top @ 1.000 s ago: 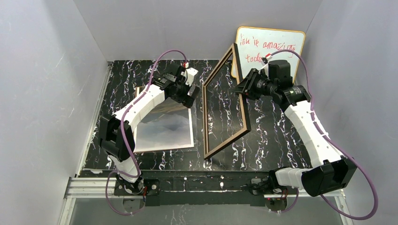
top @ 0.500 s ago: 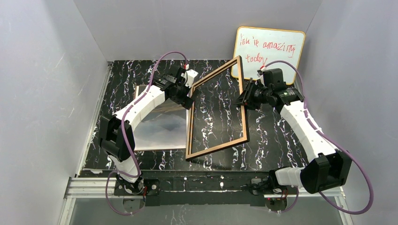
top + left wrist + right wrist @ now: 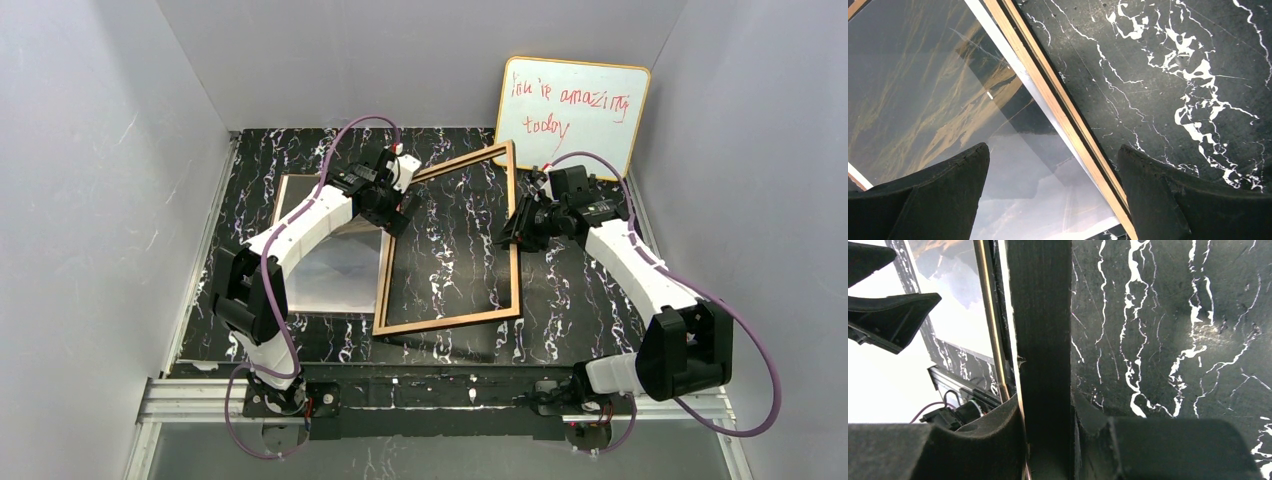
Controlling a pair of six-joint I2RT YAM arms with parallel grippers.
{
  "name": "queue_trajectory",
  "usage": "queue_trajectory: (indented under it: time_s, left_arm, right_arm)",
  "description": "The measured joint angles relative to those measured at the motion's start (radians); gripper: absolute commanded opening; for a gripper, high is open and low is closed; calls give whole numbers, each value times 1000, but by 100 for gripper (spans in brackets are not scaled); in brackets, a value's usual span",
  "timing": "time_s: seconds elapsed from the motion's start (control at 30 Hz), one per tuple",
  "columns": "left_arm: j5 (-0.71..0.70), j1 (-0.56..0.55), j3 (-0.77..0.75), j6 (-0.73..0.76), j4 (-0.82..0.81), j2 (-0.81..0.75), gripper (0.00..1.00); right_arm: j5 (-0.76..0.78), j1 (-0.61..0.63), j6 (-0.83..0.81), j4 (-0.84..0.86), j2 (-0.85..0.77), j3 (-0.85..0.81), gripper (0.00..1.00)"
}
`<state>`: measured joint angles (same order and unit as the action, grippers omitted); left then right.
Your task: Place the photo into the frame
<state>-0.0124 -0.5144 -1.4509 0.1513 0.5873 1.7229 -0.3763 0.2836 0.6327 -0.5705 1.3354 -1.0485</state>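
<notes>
The frame (image 3: 447, 322) shows its tan back and slopes down to the left. Its left rail lies over the right edge of the photo (image 3: 330, 270). My right gripper (image 3: 513, 228) is shut on the frame's right rail and holds that side off the table; the right wrist view shows the dark rail (image 3: 1040, 340) clamped between the fingers (image 3: 998, 440). My left gripper (image 3: 396, 212) is open and empty above the frame's left rail. In the left wrist view the rail (image 3: 1058, 110) runs diagonally between the open fingers (image 3: 1148, 190), with the glossy mountain photo (image 3: 923, 100) beneath.
An orange-edged whiteboard (image 3: 570, 110) with red writing leans on the back wall at the right. A brown panel edge (image 3: 290, 185) shows at the photo's far left corner. The black marbled table (image 3: 580, 300) is walled by grey panels on three sides.
The frame has swung down from nearly upright to a low leftward slope, its left rail now over the photo's edge. My right gripper came down with it. My left gripper barely moved.
</notes>
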Motion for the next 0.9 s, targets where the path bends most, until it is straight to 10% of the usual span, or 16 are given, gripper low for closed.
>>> queue_trajectory:
  time_s: [0.9]
  left_arm:
    - [-74,0,153,71,-117,90,98]
  right_arm:
    - [291,4,-216,-140,224,83,20]
